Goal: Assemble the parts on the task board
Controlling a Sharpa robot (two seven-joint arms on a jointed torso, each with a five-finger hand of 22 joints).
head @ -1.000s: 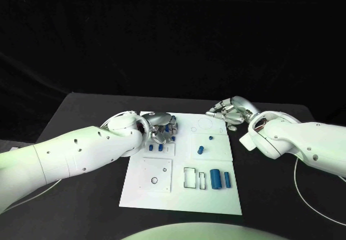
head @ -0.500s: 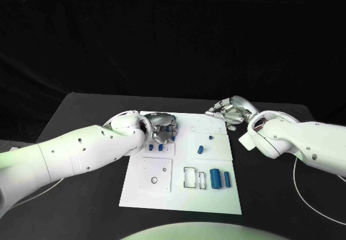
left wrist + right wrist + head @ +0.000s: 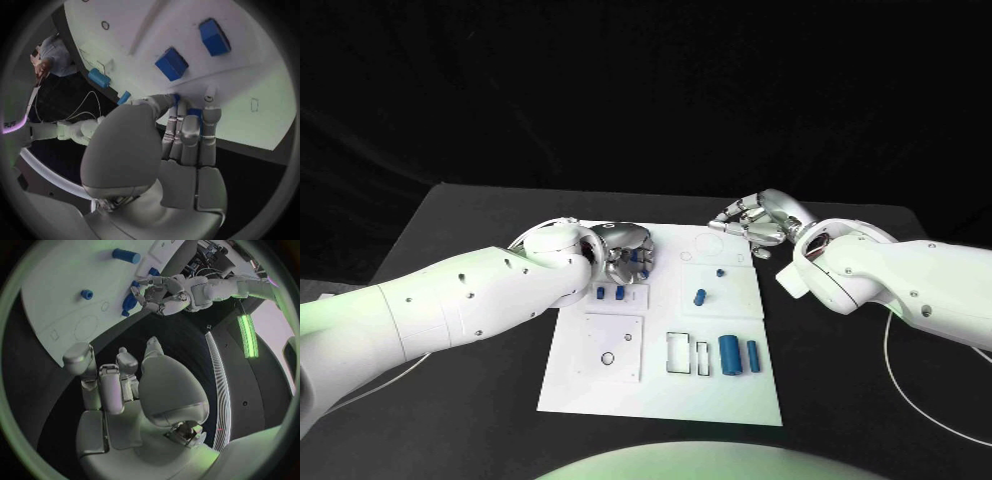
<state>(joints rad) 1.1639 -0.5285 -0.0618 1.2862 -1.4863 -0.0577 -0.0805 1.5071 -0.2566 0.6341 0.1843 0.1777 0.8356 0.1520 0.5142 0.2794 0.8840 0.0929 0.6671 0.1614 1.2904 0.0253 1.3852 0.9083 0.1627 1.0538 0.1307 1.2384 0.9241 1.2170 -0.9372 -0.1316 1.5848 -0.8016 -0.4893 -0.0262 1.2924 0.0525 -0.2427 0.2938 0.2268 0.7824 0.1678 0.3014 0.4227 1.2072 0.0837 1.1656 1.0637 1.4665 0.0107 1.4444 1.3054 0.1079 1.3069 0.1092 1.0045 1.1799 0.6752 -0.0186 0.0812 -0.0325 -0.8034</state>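
Over the task board [image 3: 661, 400], the left robot hand [image 3: 626, 255] pinches a half-hidden blue part [image 3: 194, 113]; right robot hand [image 3: 759, 222] curled, empty.

Left hand [image 3: 626, 252] on task board [image 3: 661, 400] far-left; right hand [image 3: 759, 222] off far-right corner.

I see the black table [image 3: 459, 240] carrying the white task board [image 3: 661, 395], which lies flat at its middle, long side running away from me. A thin white cable [image 3: 913, 385] curves over the table's right part; whether it rests on the surface I can't tell.
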